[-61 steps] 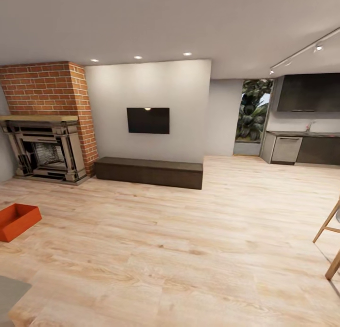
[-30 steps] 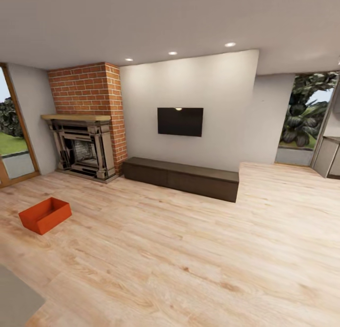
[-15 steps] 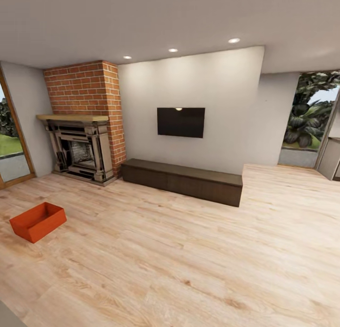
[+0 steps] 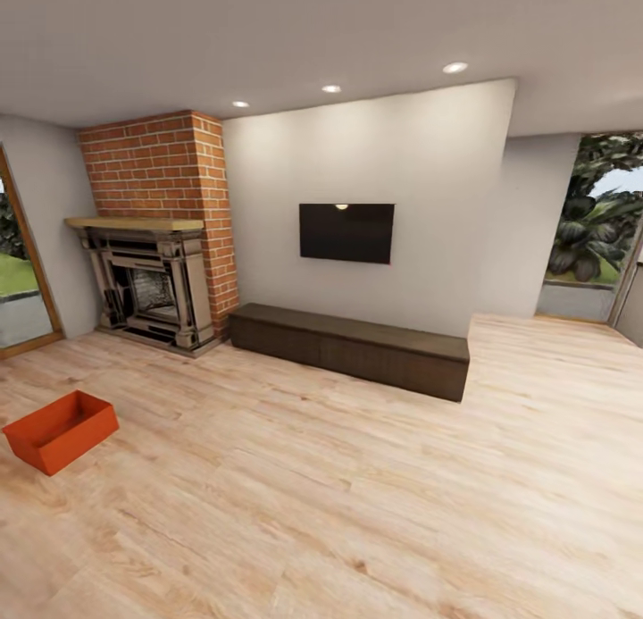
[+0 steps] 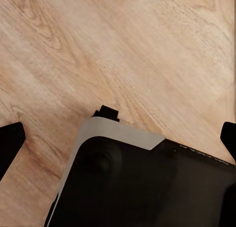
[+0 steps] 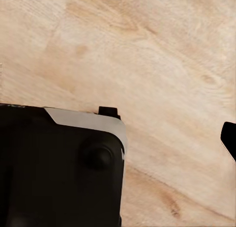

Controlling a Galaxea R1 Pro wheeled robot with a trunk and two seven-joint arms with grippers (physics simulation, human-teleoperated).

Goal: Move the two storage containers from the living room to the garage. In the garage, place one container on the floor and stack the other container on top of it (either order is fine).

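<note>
The robot is at the search-and-approach step: one storage container [image 4: 60, 430] lies on the wood floor [image 4: 357, 494] at 9 o'clock, so next it must turn and drive there, with the left pincer [image 5: 118, 138] spread apart and the right pincer spread apart too.

A brick fireplace [image 4: 161, 235] with a wooden mantel [image 4: 134, 223] stands at the left of the far wall, its dark metal surround [image 4: 147, 288] reaching the plank floor [image 4: 357, 494]. Just beside it a low dark cabinet [image 4: 350, 349] runs along the white wall [image 4: 429, 199], below a wall-mounted black TV [image 4: 346, 232]. Recessed ceiling lights [image 4: 331, 88] glow above. A wood-framed glass door [image 4: 22, 280] and a window onto foliage [image 4: 594, 230] flank the room.
</note>
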